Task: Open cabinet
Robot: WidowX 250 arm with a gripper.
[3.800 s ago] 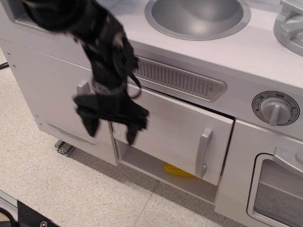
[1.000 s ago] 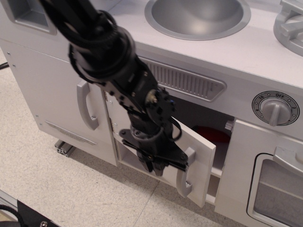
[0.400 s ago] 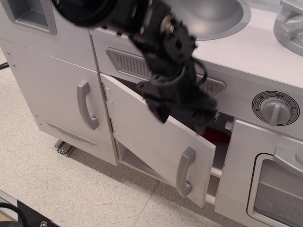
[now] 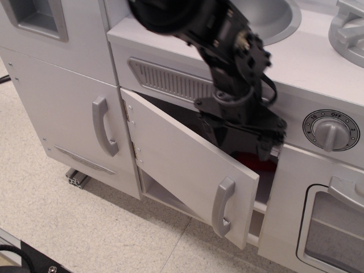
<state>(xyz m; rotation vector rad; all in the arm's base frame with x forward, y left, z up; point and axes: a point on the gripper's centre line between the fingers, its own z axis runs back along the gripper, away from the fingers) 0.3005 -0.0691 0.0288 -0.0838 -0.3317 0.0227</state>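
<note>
The cabinet door (image 4: 182,165) is a wide flat white panel with a small grey bar handle (image 4: 222,206). It stands swung open toward me, hinged at its left edge. Behind it the dark compartment shows something red (image 4: 253,161). My black gripper (image 4: 244,139) hangs over the door's top edge, at the mouth of the opening, up and right of the handle and apart from it. Its fingers point down and hold nothing I can see. The view does not show whether they are open or shut.
A taller narrow white door with a grey handle (image 4: 105,126) is to the left. A windowed oven door (image 4: 335,233) and a timer dial (image 4: 330,129) are to the right. A grey sink bowl (image 4: 273,23) sits in the countertop. A vent grille (image 4: 170,81) runs above the cabinet.
The door swung from nearly shut to partly open. My gripper was by the handle earlier, then rose up and right over the door's top edge.
</note>
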